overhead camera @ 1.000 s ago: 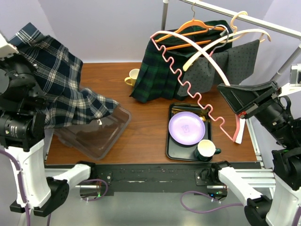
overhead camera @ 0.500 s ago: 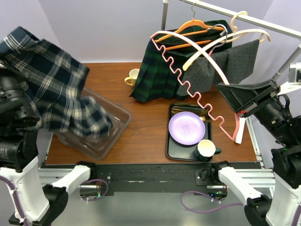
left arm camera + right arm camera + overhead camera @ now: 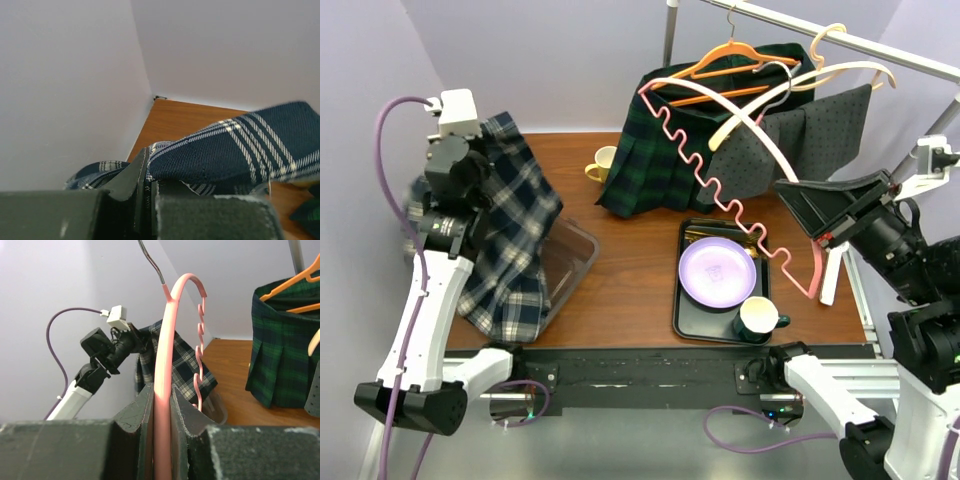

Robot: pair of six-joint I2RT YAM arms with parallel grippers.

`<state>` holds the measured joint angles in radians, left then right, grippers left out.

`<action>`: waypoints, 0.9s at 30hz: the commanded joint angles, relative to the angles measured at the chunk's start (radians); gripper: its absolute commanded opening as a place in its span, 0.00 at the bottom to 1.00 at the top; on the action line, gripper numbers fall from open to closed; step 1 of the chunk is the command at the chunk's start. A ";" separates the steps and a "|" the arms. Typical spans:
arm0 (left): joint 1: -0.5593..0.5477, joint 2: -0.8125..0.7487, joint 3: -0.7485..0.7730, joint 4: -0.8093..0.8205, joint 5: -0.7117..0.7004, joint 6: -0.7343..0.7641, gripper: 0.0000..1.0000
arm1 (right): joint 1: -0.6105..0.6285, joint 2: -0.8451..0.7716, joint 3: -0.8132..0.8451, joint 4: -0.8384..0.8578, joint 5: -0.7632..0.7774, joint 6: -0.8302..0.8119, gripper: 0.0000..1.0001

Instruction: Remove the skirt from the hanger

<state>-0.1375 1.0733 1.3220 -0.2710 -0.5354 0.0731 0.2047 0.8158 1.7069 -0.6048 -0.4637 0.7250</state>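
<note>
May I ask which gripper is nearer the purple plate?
Right. The right gripper, clamping the pink hanger, is right of the purple plate; the left gripper grips the plaid skirt far to its left.

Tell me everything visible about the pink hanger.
The pink hanger looks like plastic: one smooth curved arm, one wavy notched arm, a metal hook on top. It carries nothing. The right gripper holds it aloft, tilted, jaws shut on the smooth arm. In the top view it crosses the green skirt.

The counter (image 3: 630, 270) is viewed from above, from the near side. The left wrist view is aimed closely at the far-left corner, the right leftward; the plaid skirt (image 3: 510, 230) is shared.
</note>
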 commanded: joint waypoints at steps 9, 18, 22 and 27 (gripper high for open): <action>0.009 -0.236 -0.329 -0.137 -0.118 -0.372 0.00 | -0.001 -0.001 -0.018 0.094 -0.026 0.005 0.00; 0.027 -0.196 -0.524 -0.312 -0.327 -0.657 0.00 | -0.002 -0.003 -0.030 0.103 -0.013 0.017 0.00; 0.052 -0.130 -0.581 -0.310 -0.256 -0.734 0.04 | -0.002 0.005 -0.047 0.103 -0.007 0.017 0.00; 0.078 -0.036 -0.503 -0.362 -0.213 -0.783 0.37 | -0.002 0.017 -0.061 0.119 -0.009 0.028 0.00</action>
<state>-0.0769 1.0000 0.7444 -0.5945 -0.7494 -0.6033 0.2047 0.8181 1.6482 -0.5697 -0.4698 0.7368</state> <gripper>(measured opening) 0.246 0.157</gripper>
